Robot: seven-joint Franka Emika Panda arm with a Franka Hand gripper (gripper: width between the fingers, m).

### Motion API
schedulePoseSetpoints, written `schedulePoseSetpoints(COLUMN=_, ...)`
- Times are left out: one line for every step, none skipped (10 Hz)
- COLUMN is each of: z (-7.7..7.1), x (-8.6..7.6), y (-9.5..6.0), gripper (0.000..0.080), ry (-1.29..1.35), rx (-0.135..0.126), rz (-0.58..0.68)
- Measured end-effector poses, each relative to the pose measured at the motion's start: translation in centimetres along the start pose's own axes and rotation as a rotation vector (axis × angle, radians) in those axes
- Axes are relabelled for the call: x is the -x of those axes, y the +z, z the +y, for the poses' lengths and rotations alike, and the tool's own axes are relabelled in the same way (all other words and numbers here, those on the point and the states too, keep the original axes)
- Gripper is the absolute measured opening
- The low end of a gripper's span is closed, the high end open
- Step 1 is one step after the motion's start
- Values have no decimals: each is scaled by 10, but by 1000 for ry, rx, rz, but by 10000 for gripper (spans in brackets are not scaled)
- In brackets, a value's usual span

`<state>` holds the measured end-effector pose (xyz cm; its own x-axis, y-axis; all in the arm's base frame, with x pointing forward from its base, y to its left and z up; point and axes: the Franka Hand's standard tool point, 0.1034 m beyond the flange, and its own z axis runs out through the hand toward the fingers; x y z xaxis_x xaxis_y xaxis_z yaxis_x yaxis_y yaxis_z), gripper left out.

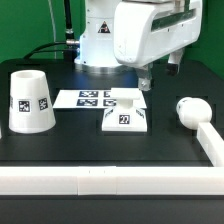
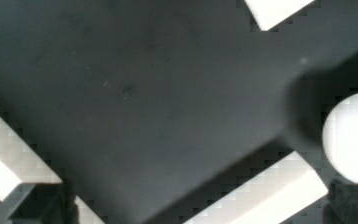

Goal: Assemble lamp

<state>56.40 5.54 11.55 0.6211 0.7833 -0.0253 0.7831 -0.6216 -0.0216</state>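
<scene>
The white tapered shade (image 1: 30, 100) stands mouth down at the exterior view's left. The small square stepped base (image 1: 125, 118) sits mid-table, its tag facing front. The round-headed bulb (image 1: 188, 110) lies at the exterior view's right, against the white rail. My gripper (image 1: 145, 82) hangs above the table in front and to the right of the base, touching nothing. In the wrist view my gripper (image 2: 185, 212) is open and empty, its dark fingers (image 2: 25, 205) wide apart over bare black table. A white rounded shape, likely the bulb (image 2: 357, 130), shows at that picture's edge.
The marker board (image 1: 98, 98) lies flat behind the base. A white rail (image 1: 100, 180) runs along the table's front and up the exterior view's right side (image 1: 212, 140); its strips also show in the wrist view (image 2: 282, 190). The robot's white body (image 1: 110, 35) stands at the back.
</scene>
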Motion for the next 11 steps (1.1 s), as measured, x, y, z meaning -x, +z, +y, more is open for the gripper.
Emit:
schedulePoseSetpoints(z=0, x=0, y=0, gripper=700, ry=0, rx=0, rz=0)
schedulePoseSetpoints(z=0, x=0, y=0, gripper=700, ry=0, rx=0, rz=0)
schedulePoseSetpoints(z=0, x=0, y=0, gripper=700, ry=0, rx=0, rz=0)
schedulePoseSetpoints(z=0, x=0, y=0, gripper=700, ry=0, rx=0, rz=0)
schedulePoseSetpoints(z=0, x=0, y=0, gripper=700, ry=0, rx=0, rz=0)
schedulePoseSetpoints(z=0, x=0, y=0, gripper=700, ry=0, rx=0, rz=0)
schedulePoseSetpoints(z=-1, x=5, y=1, gripper=700, ry=-22, rx=7, rz=6)
schedulePoseSetpoints(z=-8, x=25, y=6, gripper=700, ry=-44, rx=12, rz=7)
schedulePoseSetpoints(z=-15, x=48, y=10, gripper=700, ry=-58, rx=12, rz=4)
schedulePoseSetpoints(z=-20, x=66, y=14, gripper=700, ry=-61, rx=13, rz=3)
schedulePoseSetpoints(z=-23, x=79, y=20, gripper=700, ry=-51, rx=7, rz=-1)
